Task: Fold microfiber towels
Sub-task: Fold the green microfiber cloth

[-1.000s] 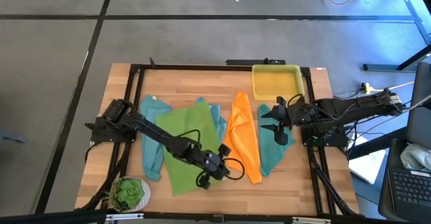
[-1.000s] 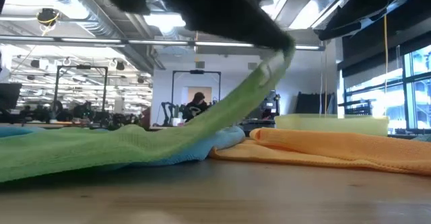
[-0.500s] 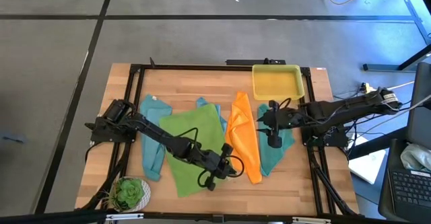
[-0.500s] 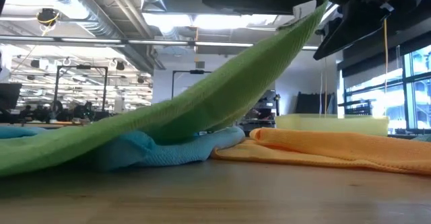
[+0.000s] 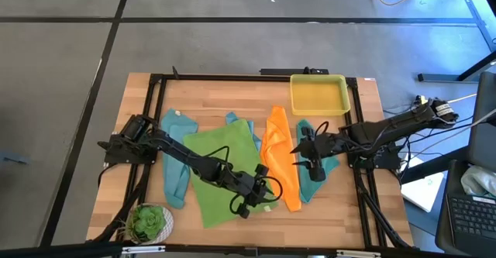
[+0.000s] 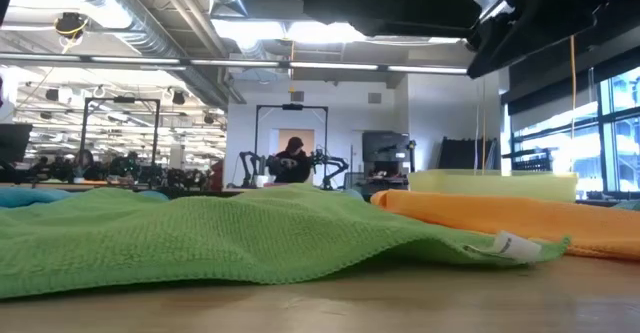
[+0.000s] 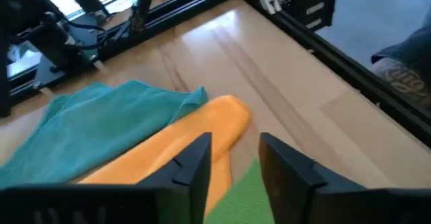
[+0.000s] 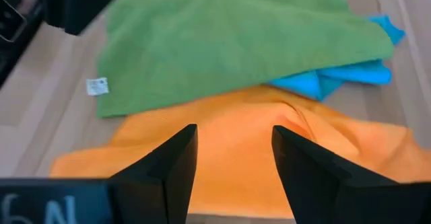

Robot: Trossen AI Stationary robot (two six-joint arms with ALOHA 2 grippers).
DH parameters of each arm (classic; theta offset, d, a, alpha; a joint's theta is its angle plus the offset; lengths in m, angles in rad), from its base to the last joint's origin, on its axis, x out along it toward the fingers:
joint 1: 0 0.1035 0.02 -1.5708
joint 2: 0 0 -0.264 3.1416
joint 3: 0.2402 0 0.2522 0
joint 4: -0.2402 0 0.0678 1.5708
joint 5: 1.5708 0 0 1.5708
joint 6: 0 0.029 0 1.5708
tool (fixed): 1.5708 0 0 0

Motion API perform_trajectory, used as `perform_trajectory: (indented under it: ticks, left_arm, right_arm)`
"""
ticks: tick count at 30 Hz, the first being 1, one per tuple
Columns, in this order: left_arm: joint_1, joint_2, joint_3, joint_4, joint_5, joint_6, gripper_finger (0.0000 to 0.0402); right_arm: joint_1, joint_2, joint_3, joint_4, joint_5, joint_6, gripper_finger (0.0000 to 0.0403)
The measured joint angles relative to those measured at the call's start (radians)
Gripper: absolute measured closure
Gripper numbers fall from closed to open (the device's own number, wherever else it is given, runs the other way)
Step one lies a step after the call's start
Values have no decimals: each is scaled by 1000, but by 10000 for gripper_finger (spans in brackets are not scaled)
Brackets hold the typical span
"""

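Observation:
The lime green towel (image 5: 221,169) lies spread flat on the table, with its white tag (image 6: 510,245) at the near right corner. My left gripper (image 5: 263,198) hovers open just above that corner (image 7: 236,198), touching nothing. The orange towel (image 5: 279,161) lies rumpled to the right of the green one, and the teal towel (image 5: 319,173) lies beyond the orange. My right gripper (image 5: 302,153) hangs open over the teal towel. One light blue towel (image 5: 174,161) lies at the left. Another (image 8: 350,76) sticks out from under the green towel's far edge.
A yellow tray (image 5: 318,94) stands at the table's far right corner. A small potted plant (image 5: 147,221) sits at the near left corner. A black frame (image 5: 155,134) runs around the tabletop. Bare wood (image 5: 333,211) shows along the near edge.
My left gripper has opened and let go of the green towel's near right corner. That corner, held up high before, has dropped, and the towel now lies flat. My right gripper has moved toward the table's near edge and down, still over the teal towel.

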Motion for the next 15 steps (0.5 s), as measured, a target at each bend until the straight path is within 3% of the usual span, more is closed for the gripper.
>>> perform_trajectory:
  ticks: [3,8,15]
  left_arm:
    - [-3,-3,0,-40,-1,-67,259]
    - [-72,-47,2,-290,38,-266,249]
    - [-278,-60,0,-581,29,-558,248]
  right_arm:
    - [29,0,0,16,2,3,209]
    - [138,78,0,85,11,26,209]
    - [278,263,0,195,185,2,209]
